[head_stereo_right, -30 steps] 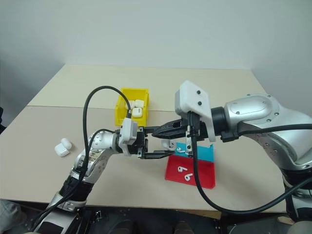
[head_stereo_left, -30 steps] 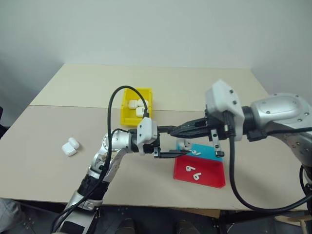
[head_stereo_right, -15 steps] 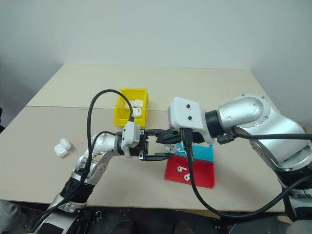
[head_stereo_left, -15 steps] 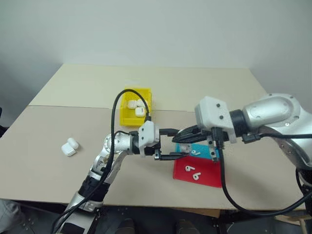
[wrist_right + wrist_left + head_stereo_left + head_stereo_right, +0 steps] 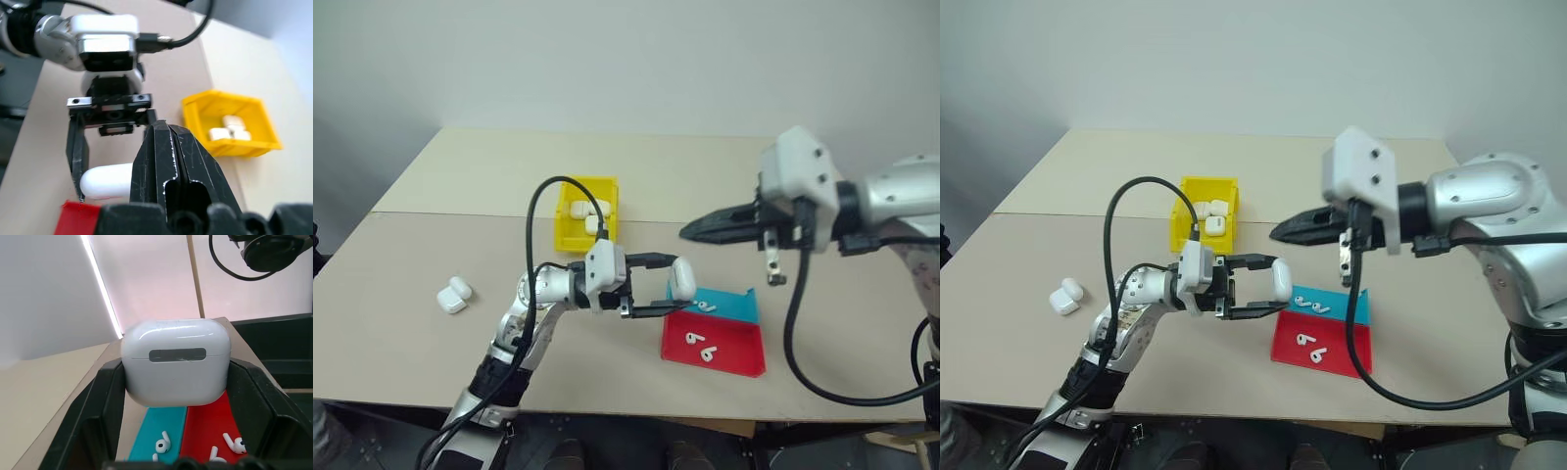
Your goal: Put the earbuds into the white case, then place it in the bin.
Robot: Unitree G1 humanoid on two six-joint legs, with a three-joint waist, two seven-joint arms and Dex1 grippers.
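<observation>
**Closed case held over the trays, right arm raised beside it**

The left arm reaches from the lower left of the head view toward the centre, forearm bent up and wrist level, so the left gripper (image 5: 658, 287) points sideways to the right. Its two black fingers clamp the white case (image 5: 682, 278) between them, one above and one below. In the left wrist view the case (image 5: 176, 361) is a smooth, glossy, rounded block with its lid shut along a thin seam, sitting between matte black, angular finger pads (image 5: 108, 396).

The right arm enters from the right edge, silver and rounded at the elbow, with a white boxy wrist housing. The right gripper (image 5: 690, 232) points left and slightly down, above and to the right of the case and apart from it. Its fingers are pressed together with nothing between them; the right wrist view shows them meeting along a narrow line, scuffed black.

Below the case lie a shallow blue tray (image 5: 732, 305) and a shallow red tray (image 5: 734, 352), each with two small white earbuds (image 5: 706, 305) with short stems. The yellow bin (image 5: 570, 235), with upright plastic walls, sits above centre and holds several white cases. Two more cases (image 5: 454, 295) rest at the left on the tan table (image 5: 431, 196).
</observation>
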